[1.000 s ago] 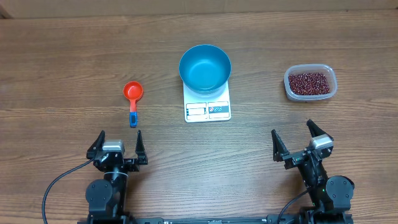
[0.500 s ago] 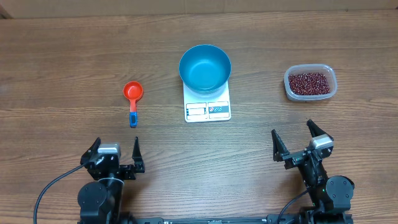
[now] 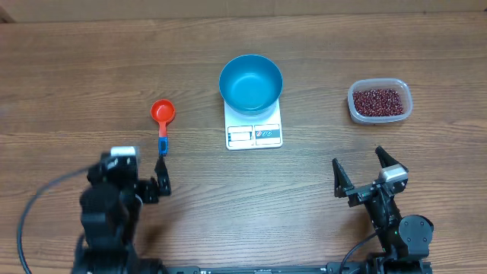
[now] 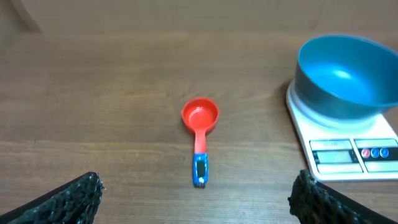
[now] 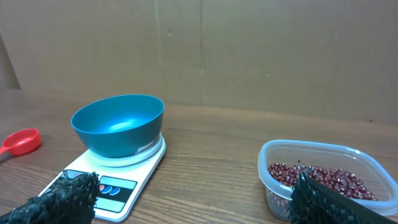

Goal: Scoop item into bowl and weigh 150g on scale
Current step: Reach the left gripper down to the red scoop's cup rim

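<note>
Overhead: on the desk (image 3: 251,202) the blue bowl (image 3: 250,82) is seated on the white scale (image 3: 254,135), and the red-brown beans (image 3: 377,101) are kept in a clear tub (image 3: 404,114) well to its right. A red measuring scoop (image 3: 162,118) (blue at the handle's end) is laid left of the scale. The left jaws and right jaws are spread, nothing pinched. Left wrist: the scoop is framed ahead. Right wrist: bowl and scale are shown left, tub right.

Even, moderately bright lighting from above is recorded. A soft sheen is noted inside the bowl (image 4: 348,74); a faint shadow is cast beneath it onto the scale (image 4: 348,158). Lower corners of both wrist views are rendered out of focus.
</note>
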Available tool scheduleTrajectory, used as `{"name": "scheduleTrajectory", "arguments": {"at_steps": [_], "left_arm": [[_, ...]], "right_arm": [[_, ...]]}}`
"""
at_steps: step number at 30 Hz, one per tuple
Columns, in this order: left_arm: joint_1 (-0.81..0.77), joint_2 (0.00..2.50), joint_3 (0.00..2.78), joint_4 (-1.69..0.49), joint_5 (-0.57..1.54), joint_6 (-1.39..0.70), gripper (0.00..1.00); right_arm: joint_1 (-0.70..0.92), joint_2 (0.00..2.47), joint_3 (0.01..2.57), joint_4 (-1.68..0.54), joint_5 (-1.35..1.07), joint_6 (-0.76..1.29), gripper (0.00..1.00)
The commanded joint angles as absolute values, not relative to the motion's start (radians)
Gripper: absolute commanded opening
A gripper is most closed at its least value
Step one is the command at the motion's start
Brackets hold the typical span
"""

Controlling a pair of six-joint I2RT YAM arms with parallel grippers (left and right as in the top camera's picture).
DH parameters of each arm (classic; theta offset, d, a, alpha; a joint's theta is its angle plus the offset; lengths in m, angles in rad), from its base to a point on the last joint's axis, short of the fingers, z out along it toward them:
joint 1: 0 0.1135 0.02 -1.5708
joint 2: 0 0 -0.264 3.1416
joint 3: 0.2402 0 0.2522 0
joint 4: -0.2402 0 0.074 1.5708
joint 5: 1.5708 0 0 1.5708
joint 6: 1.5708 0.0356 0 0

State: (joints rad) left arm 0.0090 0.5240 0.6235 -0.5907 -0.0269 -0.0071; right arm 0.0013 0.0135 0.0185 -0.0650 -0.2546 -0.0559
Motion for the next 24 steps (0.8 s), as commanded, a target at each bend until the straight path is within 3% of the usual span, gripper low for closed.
{"name": "scheduleTrajectory", "arguments": {"at_steps": [1,14,24], "left_arm": [[0.015,0.668,0.768,-0.638,-0.044,0.005,1.00],[0.015,1.348,1.399,-1.090,-0.045,0.072,0.99],[0.038,1.660,1.489,-1.040,-0.063,0.113,1.00]], "right_arm": [[-0.001,0.003,0.008,-0.062,-0.249,-0.053,1.00],[-0.001,0.003,0.008,-0.062,-0.249,-0.053,1.00],[-0.001,0.003,0.008,-0.062,-0.249,-0.053,1.00]]}}
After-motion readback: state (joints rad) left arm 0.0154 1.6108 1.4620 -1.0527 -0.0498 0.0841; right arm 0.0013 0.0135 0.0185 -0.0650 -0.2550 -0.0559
